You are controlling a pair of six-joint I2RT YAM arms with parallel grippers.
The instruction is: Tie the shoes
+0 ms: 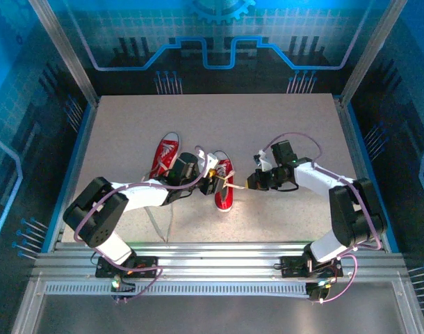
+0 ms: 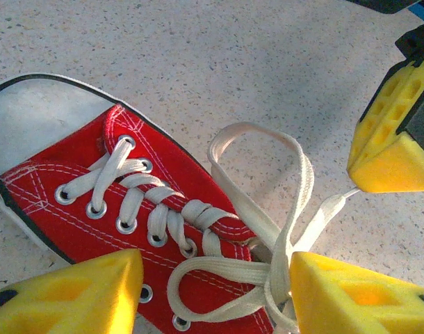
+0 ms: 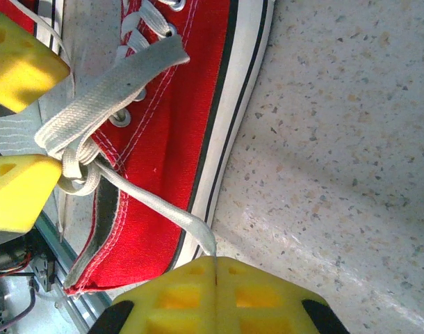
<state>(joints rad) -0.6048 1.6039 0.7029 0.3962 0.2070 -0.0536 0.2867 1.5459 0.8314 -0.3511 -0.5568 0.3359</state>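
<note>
- Roughly mid-knot on one shoe, nothing finished.
- Small red canvas low-top right-hand sneaker (image 1: 224,186) with white rubber sole sat on the speckled grey tabletop (image 1: 288,125), between the two grippers. Its twin, the left-hand sneaker (image 1: 166,154), lay just beside it, on the left arm's side.
- Right gripper (image 3: 215,270) was clenched on the free lace tail (image 3: 153,202), a flat white strand that ran fairly straight from the crossing out over the sole edge.
- Left gripper (image 2: 215,278) was released. Its yellow wedge-shaped fingers (image 2: 351,292) stood apart on either side of the crossing (image 2: 281,261); one was touching it or just beside it, and nothing was pinched.
- Done, judging by the laces: eyelets threaded, strands crossed near the top of the tongue, and two flat white lace loops (image 2: 254,129) standing out from the crossing.
- Left to do on this sneaker: the crossing looked slack, and it could not be told whether it was a real knot. The bow needed cinching down.
- Left-hand sneaker looked untouched. A white strand trailed from near it toward the near table edge, and its lacing was too small to read. The whole second tie probably remained.
</note>
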